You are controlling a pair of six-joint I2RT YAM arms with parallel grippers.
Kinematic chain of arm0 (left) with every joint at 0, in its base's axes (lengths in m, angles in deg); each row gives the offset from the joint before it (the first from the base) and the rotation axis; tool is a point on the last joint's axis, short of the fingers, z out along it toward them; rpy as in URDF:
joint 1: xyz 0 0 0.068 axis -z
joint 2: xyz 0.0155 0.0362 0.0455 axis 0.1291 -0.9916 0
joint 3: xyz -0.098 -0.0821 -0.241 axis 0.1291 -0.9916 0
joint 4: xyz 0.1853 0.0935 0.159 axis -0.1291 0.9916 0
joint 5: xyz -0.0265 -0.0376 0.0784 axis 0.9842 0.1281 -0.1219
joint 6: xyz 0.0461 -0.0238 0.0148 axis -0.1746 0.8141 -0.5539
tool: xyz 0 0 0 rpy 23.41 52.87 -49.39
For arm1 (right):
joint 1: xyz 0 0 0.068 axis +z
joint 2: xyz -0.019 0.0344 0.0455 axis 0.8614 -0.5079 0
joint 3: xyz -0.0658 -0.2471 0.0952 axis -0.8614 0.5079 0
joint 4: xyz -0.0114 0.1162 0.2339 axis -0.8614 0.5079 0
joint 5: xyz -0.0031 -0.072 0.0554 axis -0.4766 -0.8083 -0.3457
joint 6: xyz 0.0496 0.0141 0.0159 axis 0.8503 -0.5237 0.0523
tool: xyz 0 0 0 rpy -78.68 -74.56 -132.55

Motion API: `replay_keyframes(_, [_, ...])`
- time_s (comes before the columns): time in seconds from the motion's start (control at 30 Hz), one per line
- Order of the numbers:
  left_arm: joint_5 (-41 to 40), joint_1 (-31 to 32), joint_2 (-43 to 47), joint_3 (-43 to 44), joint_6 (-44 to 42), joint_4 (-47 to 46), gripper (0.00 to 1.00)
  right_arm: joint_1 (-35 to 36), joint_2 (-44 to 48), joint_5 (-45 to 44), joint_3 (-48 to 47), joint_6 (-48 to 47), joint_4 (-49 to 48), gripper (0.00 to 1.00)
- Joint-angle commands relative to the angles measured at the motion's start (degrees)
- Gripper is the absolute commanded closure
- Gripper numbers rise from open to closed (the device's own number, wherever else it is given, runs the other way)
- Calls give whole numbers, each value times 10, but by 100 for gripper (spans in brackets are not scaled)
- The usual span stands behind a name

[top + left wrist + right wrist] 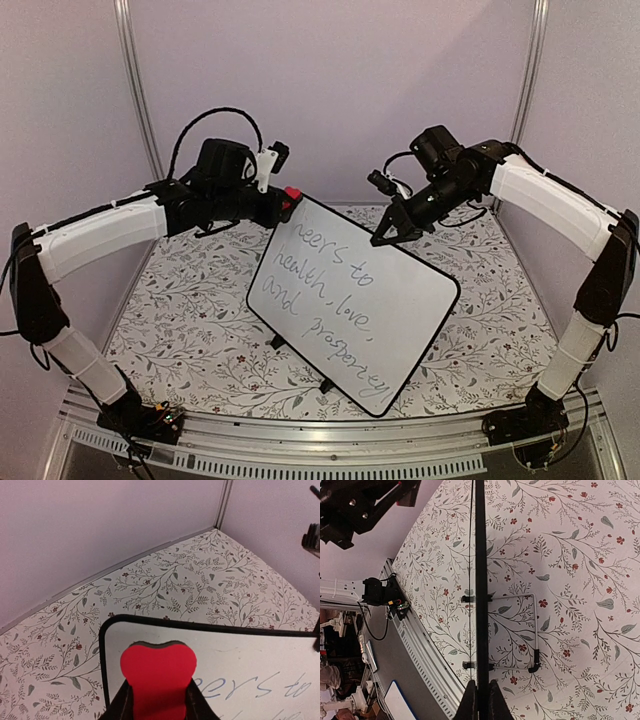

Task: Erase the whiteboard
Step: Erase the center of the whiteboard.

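The whiteboard (400,300) stands tilted on small black feet mid-table, with thin cursive handwriting (330,290) across it. My left gripper (285,205) is shut on a red eraser (291,194) at the board's upper left corner. In the left wrist view the eraser (159,675) sits between the fingers (120,705), just over the whiteboard (250,655) near the first word. My right gripper (385,238) is shut on the board's top rim. In the right wrist view the rim (480,580) runs edge-on between the fingertips (470,705).
A floral cloth (190,310) covers the table, with walls close behind and at both sides. A metal rail (330,440) runs along the near edge. The board's wire stand (535,630) props it from behind. The left arm's base (385,592) sits by the rail.
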Motion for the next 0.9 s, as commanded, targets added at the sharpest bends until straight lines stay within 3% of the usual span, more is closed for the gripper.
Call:
replay_keyframes(0.0, [9, 11, 2, -37, -6, -6, 94, 5, 7, -5, -12, 6, 18, 100])
replay_keyframes(0.43, [-16, 7, -38, -31, -28, -25, 94, 6, 15, -6, -5, 2, 16, 100])
replay_keyframes(0.87, [76, -30, -39, -36, -43, -68, 94, 6, 32, -9, 19, -3, 9, 100])
